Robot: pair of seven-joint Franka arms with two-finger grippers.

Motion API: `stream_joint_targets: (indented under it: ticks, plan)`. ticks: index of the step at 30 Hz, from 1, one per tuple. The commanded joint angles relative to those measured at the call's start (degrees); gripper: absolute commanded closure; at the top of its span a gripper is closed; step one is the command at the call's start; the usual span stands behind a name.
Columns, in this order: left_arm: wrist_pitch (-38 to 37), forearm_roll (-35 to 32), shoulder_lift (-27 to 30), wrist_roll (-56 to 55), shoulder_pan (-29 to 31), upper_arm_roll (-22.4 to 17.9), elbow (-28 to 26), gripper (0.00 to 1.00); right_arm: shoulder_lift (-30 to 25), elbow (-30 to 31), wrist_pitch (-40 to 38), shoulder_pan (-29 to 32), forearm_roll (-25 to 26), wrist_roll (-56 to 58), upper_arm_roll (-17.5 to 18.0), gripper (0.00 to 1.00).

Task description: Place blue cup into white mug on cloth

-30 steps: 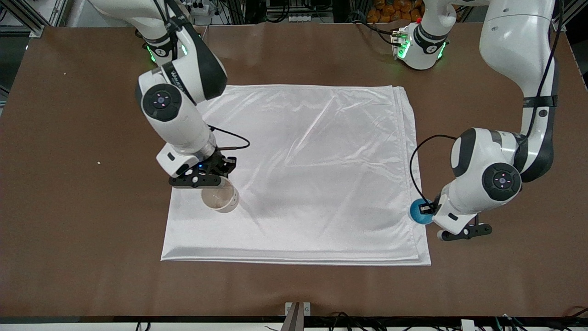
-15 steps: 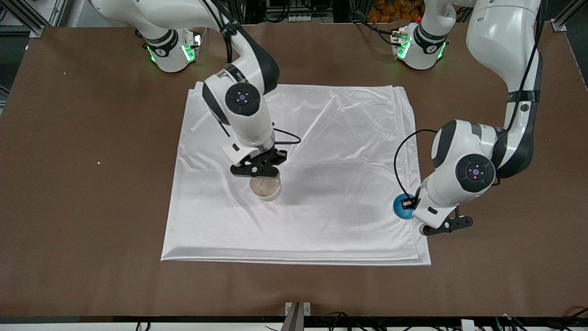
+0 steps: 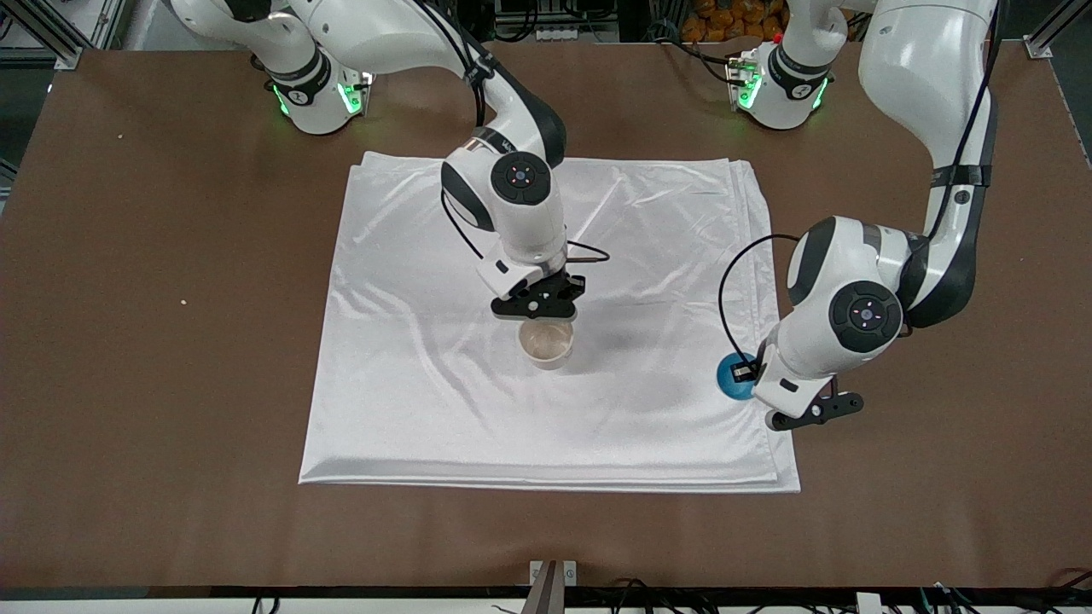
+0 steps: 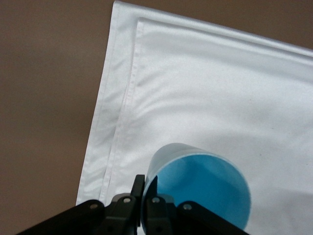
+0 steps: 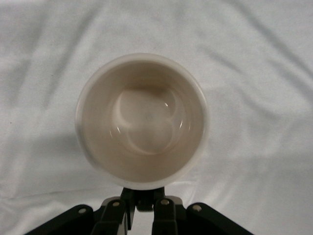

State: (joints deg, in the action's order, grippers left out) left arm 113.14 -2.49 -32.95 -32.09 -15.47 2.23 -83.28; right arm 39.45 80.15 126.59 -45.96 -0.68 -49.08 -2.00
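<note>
Grippers clamp: left [image 3: 751, 375] light-blue cup's rim, right [image 3: 539, 317] cream mug's handle.

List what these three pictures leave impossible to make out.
- Small cream-white mug: handle and side hidden in front and right wrist views by the right gripper.
- Light-blue tapered cup: partly covered in front view by the left gripper; cut off by the left wrist view's edge.
- Whether either cup touches the shiny white cloth.

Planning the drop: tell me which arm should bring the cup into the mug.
Left. Its tool is shut on the blue cup over the cloth's edge. The right tool grips the mug mid-cloth, mouth up and empty.
</note>
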Motion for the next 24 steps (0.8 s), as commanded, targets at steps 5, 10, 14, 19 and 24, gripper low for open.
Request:
stream_joint_targets:
  ticks: [5, 10, 14, 19, 24]
  plan:
    - [-1.34, 0.91, 1.4, -4.2, -1.84, -0.03, -0.13, 1.0, 4.67, -2.71, 2.87, -1.77, 1.91, -1.46, -0.72, 1.0]
    - [-1.34, 0.82, 1.49, -5.61, -2.72, -0.03, -0.04, 1.0, 5.81, -3.33, 3.48, -2.03, 2.17, -2.16, -0.72, 0.97]
    - [-1.34, 0.91, 1.49, -5.61, -3.07, 0.05, -0.04, 1.0, 6.17, -3.59, 3.66, -1.94, 2.17, -2.25, -0.72, 0.16]
    - [-1.34, 0.91, 1.49, -6.93, -3.77, 0.05, 0.04, 1.0, 5.38, -3.59, 2.87, -1.86, 2.17, -2.16, -0.72, 0.0]
    - [-1.34, 0.91, 1.49, -8.42, -4.39, 0.05, 0.48, 1.0, 4.06, -3.68, 0.51, -1.59, 2.0, -1.99, -0.72, 0.0]
